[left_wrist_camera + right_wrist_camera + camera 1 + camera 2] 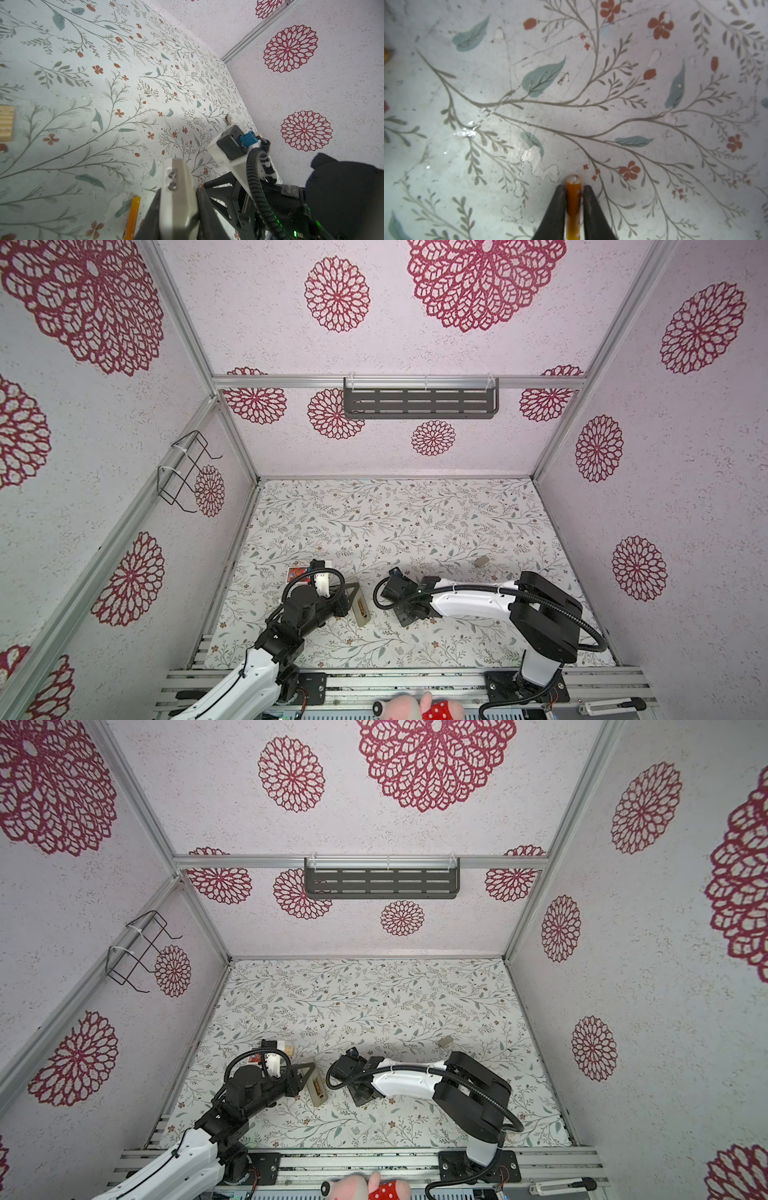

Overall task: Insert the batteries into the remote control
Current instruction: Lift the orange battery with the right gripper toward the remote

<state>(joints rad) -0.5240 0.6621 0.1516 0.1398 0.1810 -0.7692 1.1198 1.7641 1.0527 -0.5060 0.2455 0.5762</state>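
1. The right end effector (pixel 573 187) pinches one battery (pixel 573 205), whose metal tip sits just past the fingertips (pixel 560 192). It is light, rigid and smooth, so probably slippery.
2. The left end effector (pixel 179 189) is clamped on the remote control (pixel 360 610), at the tabletop's (pixel 415 531) front left. It looks like stiff, light plastic, best held by its long edges.

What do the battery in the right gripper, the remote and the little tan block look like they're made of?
The battery in the right gripper: likely metal under a glossy orange wrap, with a pale shiny tip. The remote control: probably moulded plastic, with a smooth, even, matte beige-white shell. The tan block: bare wood, matte, with parallel grain lines.
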